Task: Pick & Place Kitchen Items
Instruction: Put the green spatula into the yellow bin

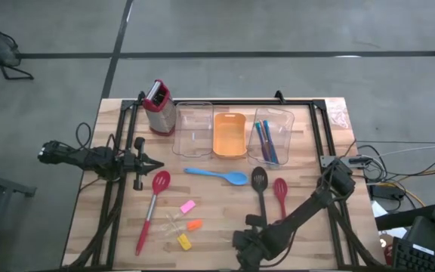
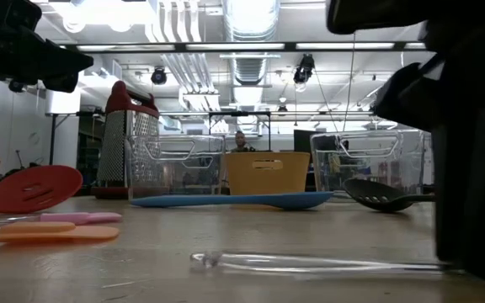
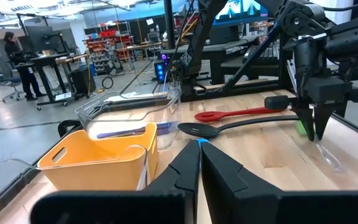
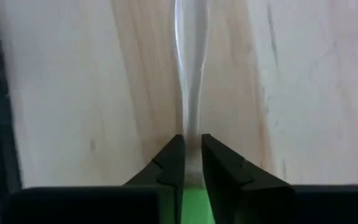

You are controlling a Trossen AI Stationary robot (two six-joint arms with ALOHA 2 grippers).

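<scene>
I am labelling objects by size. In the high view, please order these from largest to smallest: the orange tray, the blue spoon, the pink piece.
1. Orange tray: covers the most area.
2. Blue spoon: looks somewhat longer than the tray, but is much thinner.
3. Pink piece: clearly the smallest.

All three lie on the same table, so nearness to the camera hardly changes this order.

The table [image 1: 308, 151] is pale, smooth-grained wood with a matt finish, carrying a clear glossy plastic utensil [image 4: 190, 74] pinched between the matt black fingers of the right gripper [image 4: 191, 163], beyond which stand transparent plastic bins [image 1: 193, 130] and a perforated metal grater [image 1: 158, 107].
</scene>
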